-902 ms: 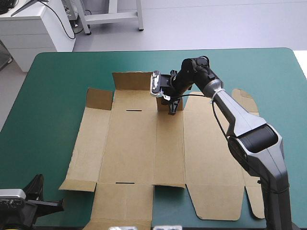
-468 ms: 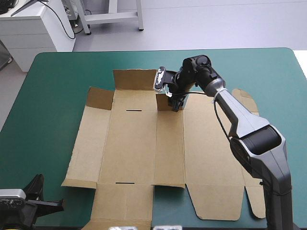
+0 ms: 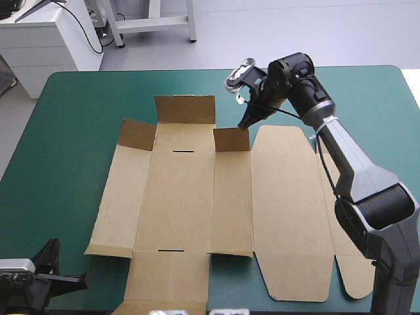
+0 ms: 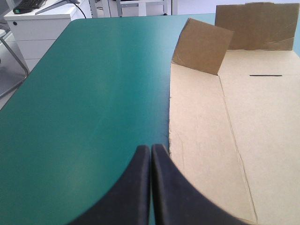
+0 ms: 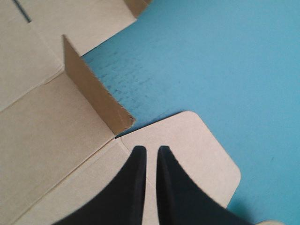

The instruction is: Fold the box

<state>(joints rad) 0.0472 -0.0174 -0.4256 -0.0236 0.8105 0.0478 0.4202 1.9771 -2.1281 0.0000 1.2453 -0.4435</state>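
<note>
The brown box (image 3: 197, 197) lies as a flat cut sheet across the teal-green table. Three flaps at its far edge stand raised: a wide one (image 3: 184, 109), a corner one (image 3: 136, 134) and a small middle one (image 3: 231, 140). My right gripper (image 3: 244, 125) hovers just beyond that middle flap, shut and holding nothing. In the right wrist view the gripper (image 5: 150, 149) points at a rounded flap (image 5: 187, 140), with the upright small flap (image 5: 93, 96) beside it. My left gripper (image 3: 84, 279) hangs above the table's front left corner, shut (image 4: 151, 150), beside the box's left panel (image 4: 201, 122).
A rounded tab (image 3: 333, 136) of the box lies flat under the right arm at the sheet's right edge. The sheet's near flaps (image 3: 167, 282) reach the table's front edge. Teal-green cover (image 3: 72, 144) shows left of the box and along the far edge.
My right gripper has drawn back from over the small middle flap, rising toward the far right. That flap now stands upright on its own.
</note>
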